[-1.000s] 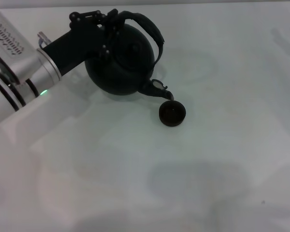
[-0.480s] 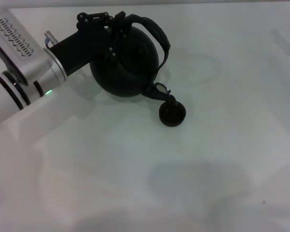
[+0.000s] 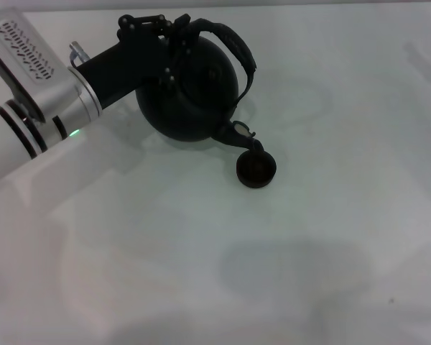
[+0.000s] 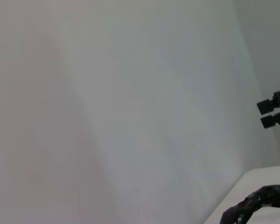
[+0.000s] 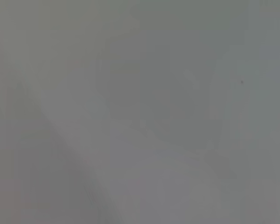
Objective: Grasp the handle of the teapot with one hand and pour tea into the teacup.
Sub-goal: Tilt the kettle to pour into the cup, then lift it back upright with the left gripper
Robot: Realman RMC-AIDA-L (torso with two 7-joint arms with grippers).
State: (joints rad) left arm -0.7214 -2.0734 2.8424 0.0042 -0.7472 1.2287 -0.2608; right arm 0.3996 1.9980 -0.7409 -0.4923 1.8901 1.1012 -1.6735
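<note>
Right now the biggest thing on my screen is the white table [image 3: 294, 237], which fills the head view and carries only soft grey shadows across its near half. Next in size is my left arm [image 3: 36, 108], a silver and black sleeve coming in from the left edge and reaching toward the far side of the table. At its end the left gripper [image 3: 174, 30] is closed on the handle [image 3: 233, 44], gripping the arched hoop near its far-left end above the pot's top. The teapot [image 3: 190, 90] hangs from that grip, tilted over so the round black body leans toward the right and toward me, with the handle arching over its right shoulder. Its short spout [image 3: 243, 135] points down and to the right, and the tip sits right at the far-left rim of the teacup [image 3: 256, 170]; I cannot tell whether they touch or whether any tea is running. The little dark cup stands upright on the table, just below and right of the pot. My left wrist view shows mostly pale surface, with a rough black piece of the handle [image 4: 256, 207] at one corner. The right wrist view gives me only blank grey.
</note>
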